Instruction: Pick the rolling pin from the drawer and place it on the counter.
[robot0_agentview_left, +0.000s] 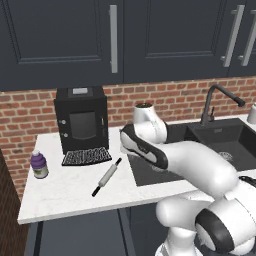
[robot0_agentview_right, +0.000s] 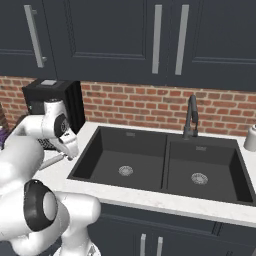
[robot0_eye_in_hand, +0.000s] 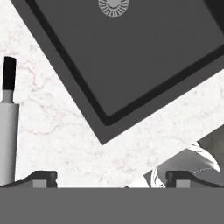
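Observation:
The rolling pin (robot0_agentview_left: 106, 176) lies flat on the white counter (robot0_agentview_left: 65, 195), in front of the coffee machine and left of the sink. In the hand view its grey barrel and one black handle (robot0_eye_in_hand: 8, 127) run along the left edge. My gripper (robot0_eye_in_hand: 111, 178) hangs open above the counter beside the sink's corner. Its fingertips (robot0_eye_in_hand: 43, 177) are spread wide with nothing between them, and the pin sits outside them to the left. In the right base view the hand (robot0_agentview_right: 69, 145) points down at the sink's left rim. Dark drawer fronts (robot0_agentview_left: 80, 235) sit under the counter edge.
A black coffee machine (robot0_agentview_left: 81, 120) stands at the back against the brick wall. A small purple-labelled bottle (robot0_agentview_left: 39, 164) is near the counter's left end. The black double sink (robot0_agentview_right: 150, 160) with its faucet (robot0_agentview_right: 191, 117) fills the right. Upper cabinets hang overhead.

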